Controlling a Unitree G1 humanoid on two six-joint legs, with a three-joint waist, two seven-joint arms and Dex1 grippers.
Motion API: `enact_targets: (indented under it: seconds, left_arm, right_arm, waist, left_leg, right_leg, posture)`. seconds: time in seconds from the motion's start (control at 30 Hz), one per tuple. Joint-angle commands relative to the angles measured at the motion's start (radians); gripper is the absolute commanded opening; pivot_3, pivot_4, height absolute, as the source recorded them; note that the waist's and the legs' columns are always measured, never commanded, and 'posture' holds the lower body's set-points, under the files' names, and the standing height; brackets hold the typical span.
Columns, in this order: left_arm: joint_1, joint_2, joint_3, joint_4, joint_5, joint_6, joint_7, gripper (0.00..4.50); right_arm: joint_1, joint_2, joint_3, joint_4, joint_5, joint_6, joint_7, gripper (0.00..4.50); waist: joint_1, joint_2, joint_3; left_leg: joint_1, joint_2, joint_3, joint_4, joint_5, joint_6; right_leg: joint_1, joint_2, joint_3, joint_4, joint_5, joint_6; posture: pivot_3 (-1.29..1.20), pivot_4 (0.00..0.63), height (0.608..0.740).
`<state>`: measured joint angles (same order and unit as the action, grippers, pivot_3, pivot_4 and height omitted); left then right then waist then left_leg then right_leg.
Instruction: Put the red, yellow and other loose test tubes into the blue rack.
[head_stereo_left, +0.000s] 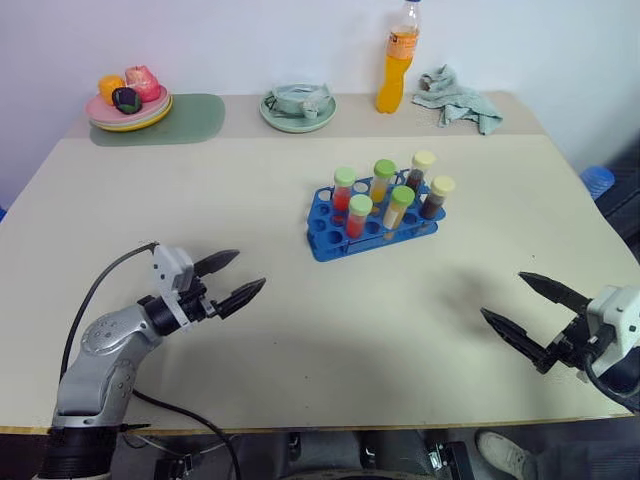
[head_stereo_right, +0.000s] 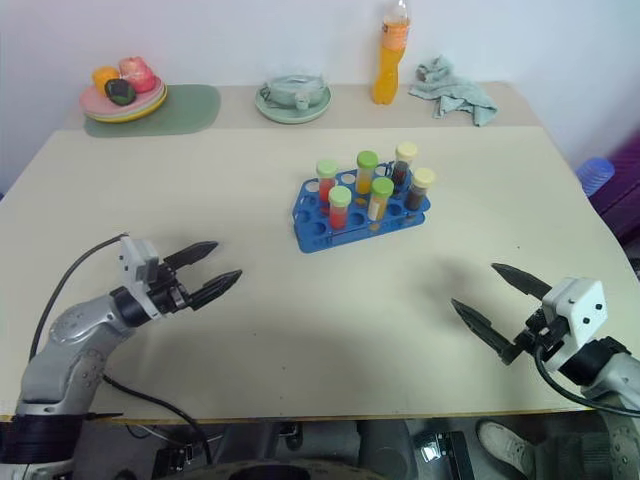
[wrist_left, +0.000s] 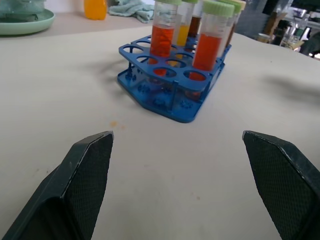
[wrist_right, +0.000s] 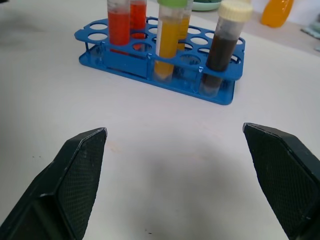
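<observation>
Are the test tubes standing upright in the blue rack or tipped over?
Upright: six capped test tubes stand in the blue rack.

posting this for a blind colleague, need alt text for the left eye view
Six capped test tubes of red, yellow and brown liquid stand in a blue rack mid-table. The left claw and right claw hover open and empty near the front edge.

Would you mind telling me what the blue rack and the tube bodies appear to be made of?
The blue rack looks like moulded plastic: uniform bright colour, slight gloss, thin ribbed walls. The test tubes seem clear plastic, though glass cannot be ruled out: liquid shows through, with printed graduation marks and matte screw caps.
</observation>
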<state>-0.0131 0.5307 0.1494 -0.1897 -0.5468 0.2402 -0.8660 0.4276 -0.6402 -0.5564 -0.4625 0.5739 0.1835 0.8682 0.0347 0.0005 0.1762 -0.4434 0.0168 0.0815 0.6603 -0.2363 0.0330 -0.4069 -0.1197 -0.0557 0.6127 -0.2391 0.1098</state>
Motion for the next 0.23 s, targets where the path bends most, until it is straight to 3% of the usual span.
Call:
enact_targets:
  seconds: [0.03,0.23]
  left_arm:
    - [0.011,0.003,0.014,-0.037,-0.006,0.01,0.012,4.23]
    - [0.079,0.037,0.068,-0.068,-0.021,0.017,0.009,4.23]
  right_arm:
    - [0.015,0.016,-0.004,-0.092,0.033,0.026,-0.039,4.5]
    - [0.002,0.006,0.007,-0.115,0.046,0.068,-0.058,4.5]
  waist:
    - [0.001,0.0,0.0]
    - [0.002,0.0,0.0]
  left_leg:
    - [0.0,0.0,0.0,0.0,0.0,0.0]
    - [0.0,0.0,0.0,0.0,0.0,0.0]
  right_leg:
    - [-0.001,0.0,0.0,0.0,0.0,0.0]
    - [-0.003,-0.003,0.0,-0.001,0.0,0.0]
  posture:
    - [0.0,0.15,0.74]
    - [0.0,0.15,0.74]
